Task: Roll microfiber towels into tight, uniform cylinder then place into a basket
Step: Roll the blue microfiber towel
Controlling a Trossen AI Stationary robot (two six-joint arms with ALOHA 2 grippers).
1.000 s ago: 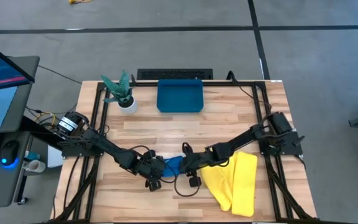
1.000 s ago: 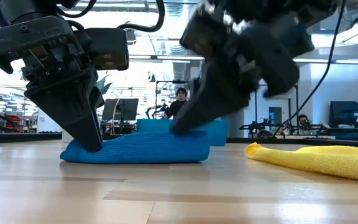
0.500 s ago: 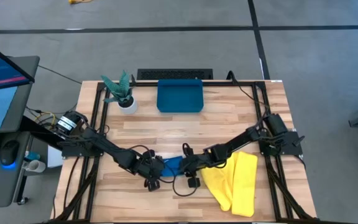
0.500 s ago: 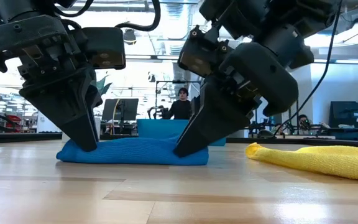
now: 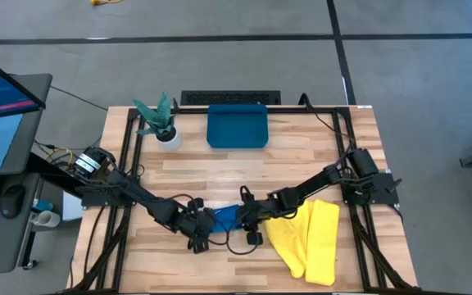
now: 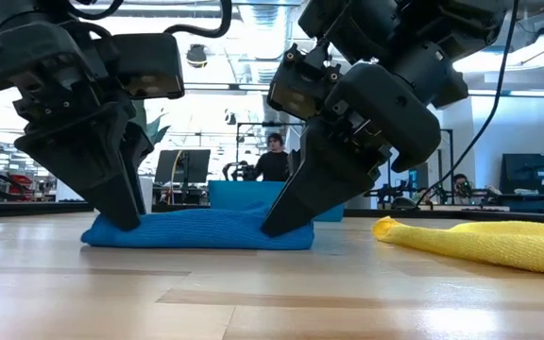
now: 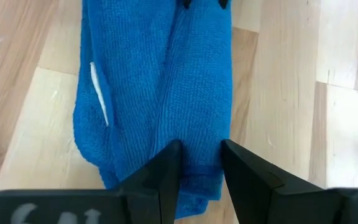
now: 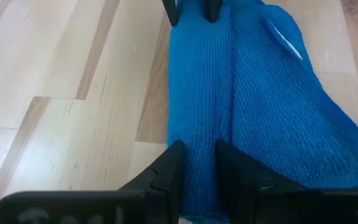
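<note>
The blue microfiber towel, partly rolled into a low bundle, lies on the wooden table near its front edge, between my two grippers. My left gripper is shut on the towel's left end. My right gripper is shut on its right end. The yellow microfiber towel lies spread flat at the right. The teal basket stands at the far edge. My left gripper pinches a rolled ridge of the blue towel between its two fingers, at the towel's left end. The fingers slant down from the left and above and point along the roll. The towel rests on the table. My right gripper pinches the same rolled ridge between its two fingers, at the towel's right end. Its fingers slant down from the right and point along the roll. The towel lies slack on the table; the looser part spreads beside the ridge.
A small white pot with a green plant stands left of the basket. Black frame rails run along the table's sides. People sit in the room behind the table. Bare wood lies between the towels and the basket.
My right gripper has sunk from the top of the towel's right end down to the table and has rolled at the wrist. The blue towel lies flatter and has slid slightly toward the table's left. Both grippers keep their hold.
</note>
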